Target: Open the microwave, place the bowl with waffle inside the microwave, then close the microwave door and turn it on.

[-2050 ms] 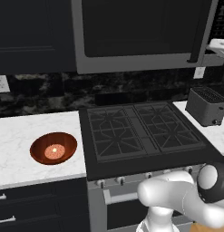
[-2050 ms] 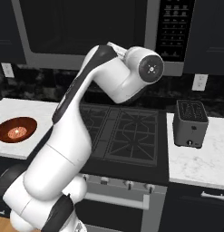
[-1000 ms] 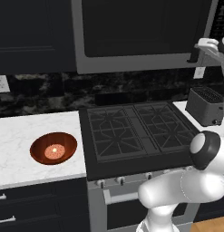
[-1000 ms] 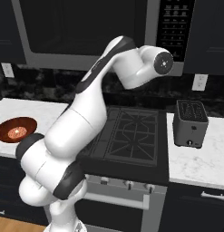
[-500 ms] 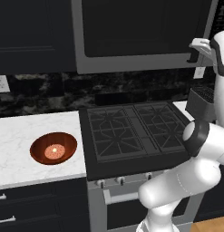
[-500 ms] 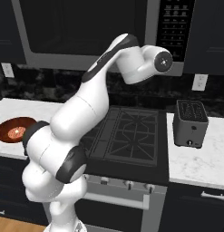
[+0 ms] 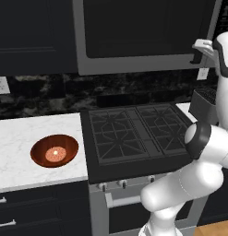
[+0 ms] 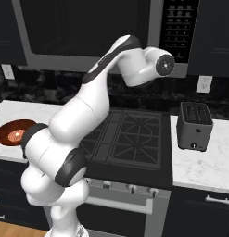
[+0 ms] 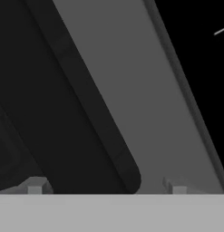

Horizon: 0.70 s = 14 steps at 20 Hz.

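Hand (image 9: 104, 188) spread wide at the microwave door (image 9: 145, 104), straddling its stiff black handle bar (image 9: 93, 113), surely the firm place to pull.

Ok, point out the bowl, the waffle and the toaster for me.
bowl (image 7: 39, 154): left base view, on its reddish-brown inner wall, left of the waffle.
waffle (image 7: 56, 153): left base view, on the disc's centre.
toaster (image 8: 195, 126): right base view, on its grey front face.

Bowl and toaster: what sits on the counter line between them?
The stove, its black grates bare, lies between the bowl and the toaster; the right base view shows all three.
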Tool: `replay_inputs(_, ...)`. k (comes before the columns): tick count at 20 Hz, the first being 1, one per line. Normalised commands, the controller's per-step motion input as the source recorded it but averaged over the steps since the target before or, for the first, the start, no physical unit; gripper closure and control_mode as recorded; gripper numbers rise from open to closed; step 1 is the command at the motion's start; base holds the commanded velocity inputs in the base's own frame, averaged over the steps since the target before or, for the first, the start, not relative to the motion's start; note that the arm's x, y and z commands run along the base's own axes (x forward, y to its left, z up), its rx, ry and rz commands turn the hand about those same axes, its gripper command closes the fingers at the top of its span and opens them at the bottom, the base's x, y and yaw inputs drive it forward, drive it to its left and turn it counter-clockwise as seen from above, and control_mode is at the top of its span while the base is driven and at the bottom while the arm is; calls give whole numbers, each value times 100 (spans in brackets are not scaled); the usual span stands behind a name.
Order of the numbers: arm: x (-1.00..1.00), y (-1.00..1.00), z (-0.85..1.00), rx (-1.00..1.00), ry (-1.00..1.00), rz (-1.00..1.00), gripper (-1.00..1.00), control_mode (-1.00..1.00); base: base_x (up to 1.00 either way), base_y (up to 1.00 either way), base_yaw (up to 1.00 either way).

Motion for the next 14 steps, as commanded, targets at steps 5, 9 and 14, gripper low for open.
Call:
replay_inputs(5,37,0,-33,0,-12,0,-100,-100,0,0,0)
replay_inputs(9,6,0,-7,0,-1,0,100,-100,0,0,0)
replay_inputs(14,0,0,0,0,0,0,100,-100,0,0,0)
